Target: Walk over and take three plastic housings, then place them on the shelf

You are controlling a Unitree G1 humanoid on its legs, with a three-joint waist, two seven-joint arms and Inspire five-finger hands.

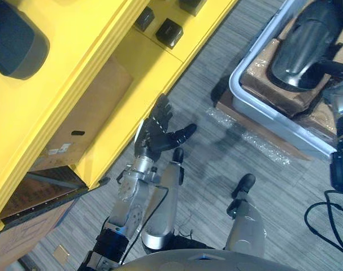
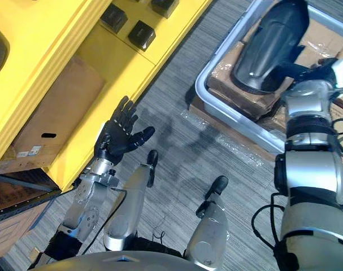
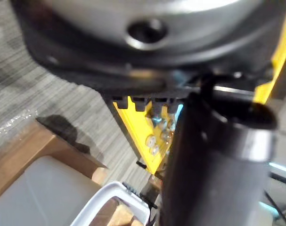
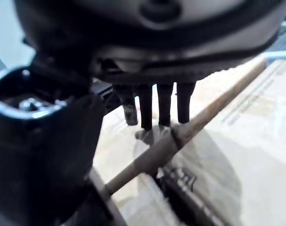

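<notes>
Our right hand hangs straight-fingered inside the grey bin, just beside the dark housing lying there, and our left hand is spread empty by the edge of the yellow shelf, so we'd guess most of the job's left, bar one dark shape sitting on top already.

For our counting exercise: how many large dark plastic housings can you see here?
2: one housing lies in the grey bin; a second housing sits on the yellow shelf, partly cut off. Others may be hidden.

Bright, even light puts glare on the dark housing, soft shadow beside the bin.
</notes>
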